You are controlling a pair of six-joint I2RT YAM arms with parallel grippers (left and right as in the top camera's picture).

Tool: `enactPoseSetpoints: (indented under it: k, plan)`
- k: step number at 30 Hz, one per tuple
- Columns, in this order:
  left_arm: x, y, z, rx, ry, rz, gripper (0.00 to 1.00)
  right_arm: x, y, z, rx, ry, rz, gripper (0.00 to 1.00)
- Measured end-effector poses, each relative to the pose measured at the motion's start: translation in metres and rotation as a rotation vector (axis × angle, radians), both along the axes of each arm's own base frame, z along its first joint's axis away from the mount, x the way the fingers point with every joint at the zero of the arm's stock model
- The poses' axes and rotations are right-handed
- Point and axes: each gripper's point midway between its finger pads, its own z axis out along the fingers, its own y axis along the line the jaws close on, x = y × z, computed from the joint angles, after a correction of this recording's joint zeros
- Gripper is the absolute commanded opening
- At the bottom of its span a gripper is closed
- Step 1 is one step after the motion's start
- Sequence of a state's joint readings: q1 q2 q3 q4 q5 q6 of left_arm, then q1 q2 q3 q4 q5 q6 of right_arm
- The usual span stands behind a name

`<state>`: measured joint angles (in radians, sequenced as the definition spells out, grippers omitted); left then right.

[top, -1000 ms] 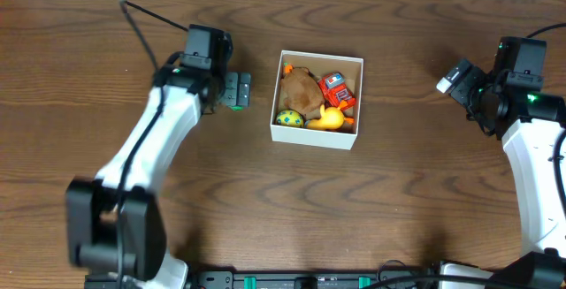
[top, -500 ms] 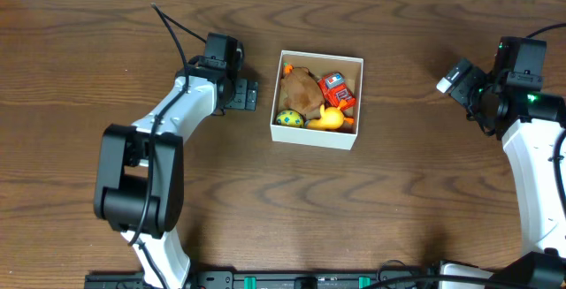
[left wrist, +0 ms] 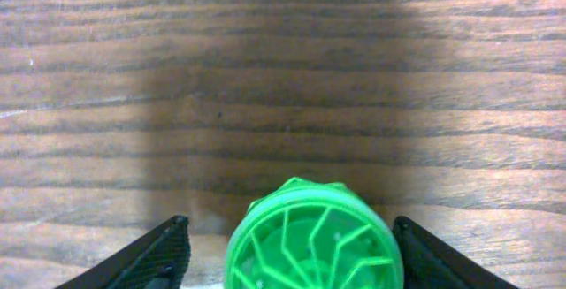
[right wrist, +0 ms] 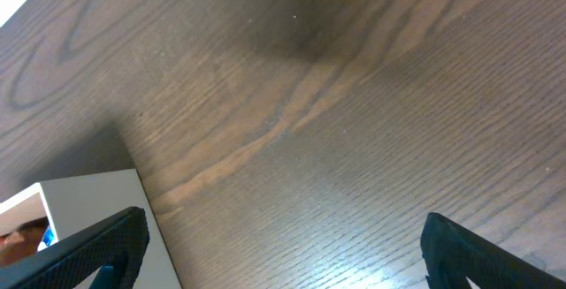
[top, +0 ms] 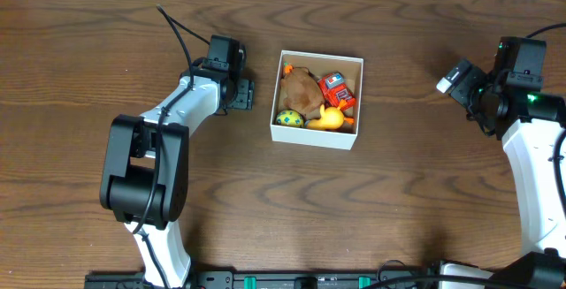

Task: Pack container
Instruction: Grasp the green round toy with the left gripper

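the dark wood table (top: 398, 218) fills the overhead view. a little above centre sits the container (top: 314, 137), a low square white box with a brown inside, apart from both arms.

it looks like light card: stiff at the corners, easy to dent in mid-wall, and likely to skid on the smooth wood if nudged. a pinch over one wall near a corner seems the safest hold; squeezing across the whole box would probably crush it.

the left gripper (top: 245, 95) is just left of the box, near but not touching. its jaws stand on either side of a green ribbed disc (left wrist: 314, 240), but i cannot tell whether they press it. the right gripper (top: 451, 79) hangs near the right edge, well apart from the box, jaws wide apart on nothing.

inside lie a brown plush (top: 301, 90), a red toy (top: 334, 87), a yellow duck (top: 327, 118) and a green-yellow ball (top: 288, 118).

no brand or writing can be read; the red toy's marks are too small.
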<state>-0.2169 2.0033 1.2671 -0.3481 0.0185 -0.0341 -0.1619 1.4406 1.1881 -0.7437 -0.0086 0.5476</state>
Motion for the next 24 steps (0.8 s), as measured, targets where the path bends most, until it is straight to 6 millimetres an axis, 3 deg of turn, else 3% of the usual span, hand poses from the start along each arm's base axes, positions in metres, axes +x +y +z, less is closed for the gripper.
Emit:
enactPoseSetpoints:
  k: [5, 16, 19, 24]
  plan:
    - [0.0016, -0.0005, 0.0007, -0.002, -0.007, -0.001, 0.64, 0.0000, 0.0000, 0.0000, 0.000, 0.000, 0.000, 0.99]
    - [-0.0045, 0.0009, -0.0019, 0.004, 0.020, -0.001, 0.63, 0.0000, 0.0000, 0.0000, 0.000, 0.000, 0.000, 0.99]
    - [-0.0048, 0.0010, -0.0020, 0.004, 0.021, 0.002, 0.56, 0.0000, 0.0001, 0.0000, 0.000, 0.000, 0.000, 0.99]
    - [-0.0048, 0.0010, -0.0020, 0.005, 0.021, -0.001, 0.54, 0.0000, 0.0000, 0.0000, 0.000, 0.000, 0.000, 0.99]
